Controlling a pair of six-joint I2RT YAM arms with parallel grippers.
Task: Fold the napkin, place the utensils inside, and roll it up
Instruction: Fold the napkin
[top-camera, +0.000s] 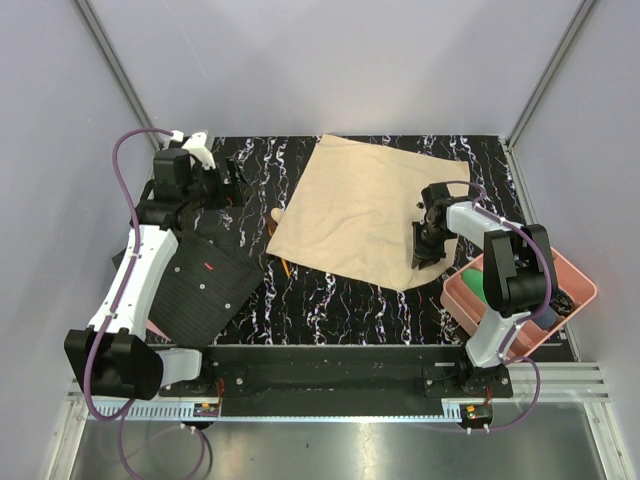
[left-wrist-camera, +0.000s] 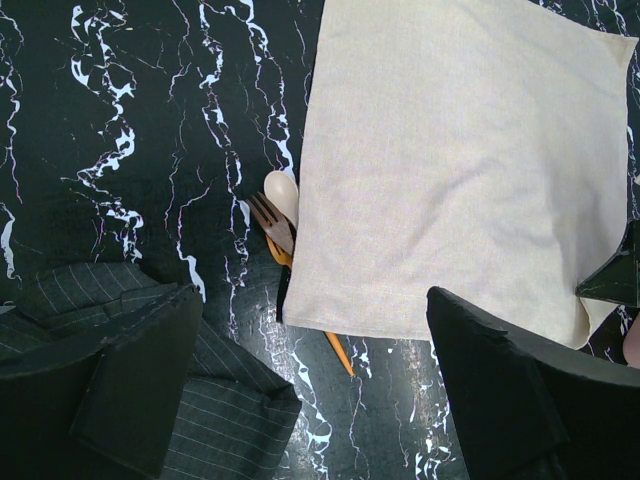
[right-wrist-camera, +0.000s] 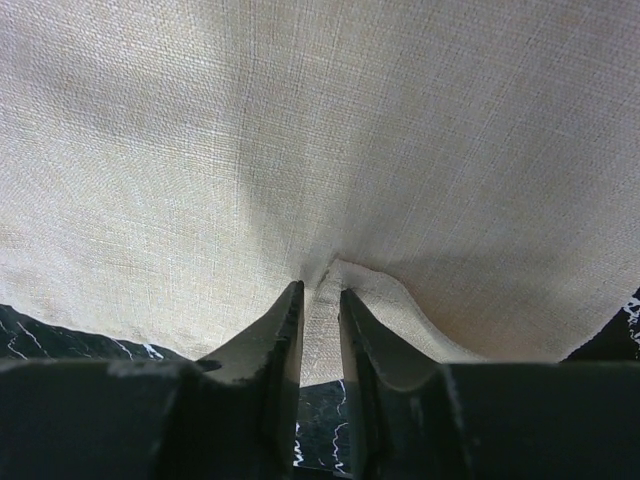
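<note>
The beige napkin (top-camera: 360, 205) lies spread flat on the black marbled table. My right gripper (top-camera: 425, 250) is at its right edge, slightly open around a fold of the cloth (right-wrist-camera: 320, 295). The pale wooden spoon (left-wrist-camera: 282, 192), a dark wooden fork (left-wrist-camera: 270, 220) and the orange-brown stick (left-wrist-camera: 340, 352) lie at the napkin's (left-wrist-camera: 450, 170) left edge, partly under it. They also show in the top view (top-camera: 276, 215). My left gripper (top-camera: 218, 182) is open and empty, above the table left of the napkin (left-wrist-camera: 312, 300).
A dark pinstriped cloth (top-camera: 200, 280) with a red mark lies at the front left, under my left arm. A pink tray (top-camera: 570, 285) with a green item (top-camera: 472, 280) and other small things stands at the right edge.
</note>
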